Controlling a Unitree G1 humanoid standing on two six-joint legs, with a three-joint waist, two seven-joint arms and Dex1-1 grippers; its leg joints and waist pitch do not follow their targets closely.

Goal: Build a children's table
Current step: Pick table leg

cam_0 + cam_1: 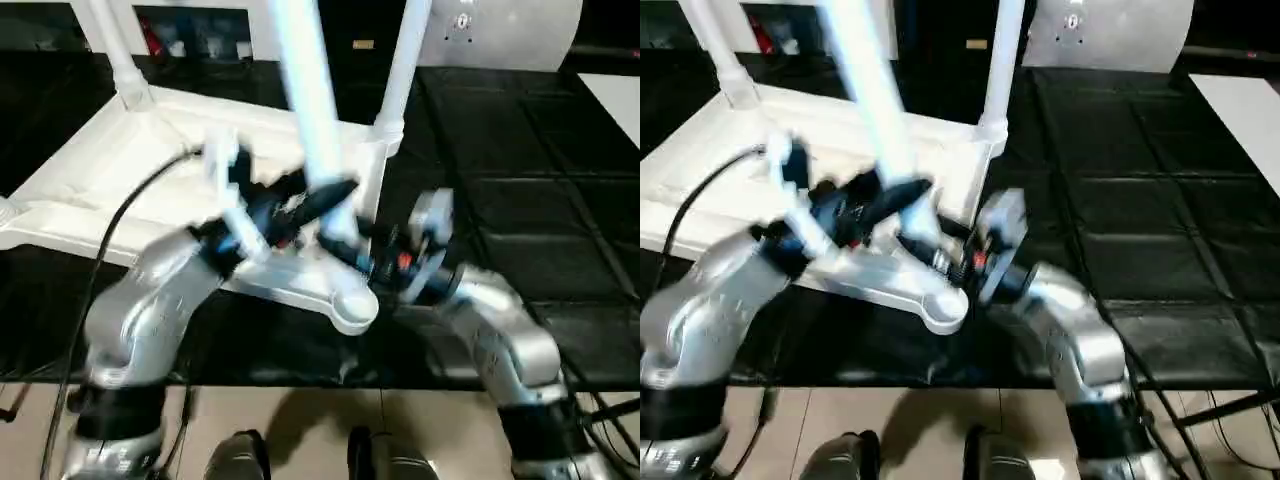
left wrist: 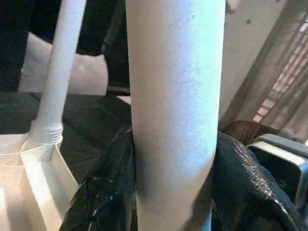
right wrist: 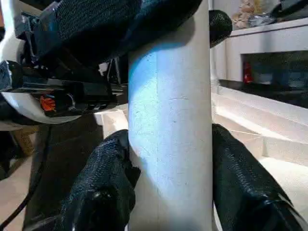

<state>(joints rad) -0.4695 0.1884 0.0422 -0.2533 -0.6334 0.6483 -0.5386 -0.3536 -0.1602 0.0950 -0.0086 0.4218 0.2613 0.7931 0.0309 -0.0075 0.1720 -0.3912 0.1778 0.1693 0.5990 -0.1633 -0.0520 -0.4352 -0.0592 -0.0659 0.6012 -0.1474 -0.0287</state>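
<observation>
Black fingers (image 2: 108, 192) of the left gripper (image 1: 325, 195) pinch a white leg (image 1: 305, 95); right gripper (image 1: 345, 250) fingers (image 3: 103, 185) clamp the same leg just below. Leg stands tilted above the near corner socket (image 1: 350, 305) of the upside-down white tabletop (image 1: 120, 175). Two more legs (image 1: 405, 60) stand in the far sockets. Tabletop rests on the black surface (image 1: 520, 150).

Black-covered worktop in a workshop room

The worktop (image 1: 520, 200) wears a dark quilted cover; pale tile floor (image 1: 300, 430) lies before it, a grey panel (image 1: 1110, 35) stands behind, and dark shelving (image 1: 200, 40) lines the back.
</observation>
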